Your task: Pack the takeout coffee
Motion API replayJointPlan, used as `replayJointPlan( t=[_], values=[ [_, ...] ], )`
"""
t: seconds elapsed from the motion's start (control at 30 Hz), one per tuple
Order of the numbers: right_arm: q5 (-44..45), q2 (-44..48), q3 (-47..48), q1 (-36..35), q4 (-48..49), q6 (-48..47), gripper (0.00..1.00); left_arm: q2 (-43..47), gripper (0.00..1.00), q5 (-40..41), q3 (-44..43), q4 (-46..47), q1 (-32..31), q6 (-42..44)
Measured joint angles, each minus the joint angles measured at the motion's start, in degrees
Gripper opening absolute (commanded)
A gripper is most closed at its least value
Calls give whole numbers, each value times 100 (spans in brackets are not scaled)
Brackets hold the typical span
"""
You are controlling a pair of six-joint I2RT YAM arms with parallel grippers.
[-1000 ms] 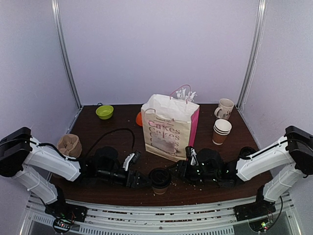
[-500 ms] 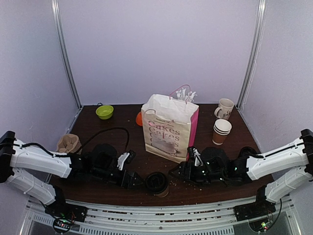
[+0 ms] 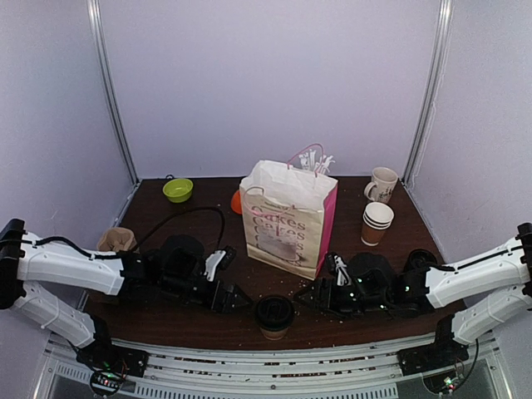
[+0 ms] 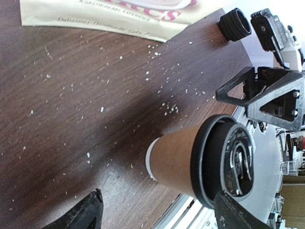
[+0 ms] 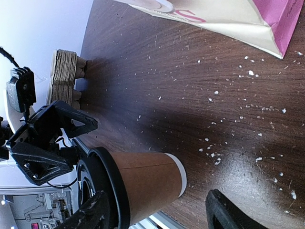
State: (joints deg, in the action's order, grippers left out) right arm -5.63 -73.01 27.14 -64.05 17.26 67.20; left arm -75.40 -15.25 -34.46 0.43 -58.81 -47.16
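The takeout coffee, a brown paper cup with a black lid, stands upright near the table's front edge, free of both grippers. My left gripper lies just left of it, open, with nothing between its fingers. My right gripper lies just right of it, also open and empty. In the left wrist view the cup stands ahead of the open left gripper, with the right gripper beyond it. The right wrist view shows the cup ahead of the open right gripper, and the left gripper behind it.
A cream and pink paper bag stands open mid-table behind the cup. At the right are stacked paper cups, a ceramic mug and black lids. A green bowl and a cardboard carrier sit at the left.
Both grippers have opened and drawn back sideways from the cup, the left one leftward and the right one rightward. The cup now stands alone.
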Motion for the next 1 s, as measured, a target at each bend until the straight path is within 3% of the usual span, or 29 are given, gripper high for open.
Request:
replayJointPlan(
  t=[0.6,1.0],
  values=[
    [-133,-179,133,-57,308,-210,75,-50,87,-68,-57,391,0,-46],
    [-293,-876,236,-59,1058,-66,69,-675,74,-420,-15,1126,0,-236]
  ],
)
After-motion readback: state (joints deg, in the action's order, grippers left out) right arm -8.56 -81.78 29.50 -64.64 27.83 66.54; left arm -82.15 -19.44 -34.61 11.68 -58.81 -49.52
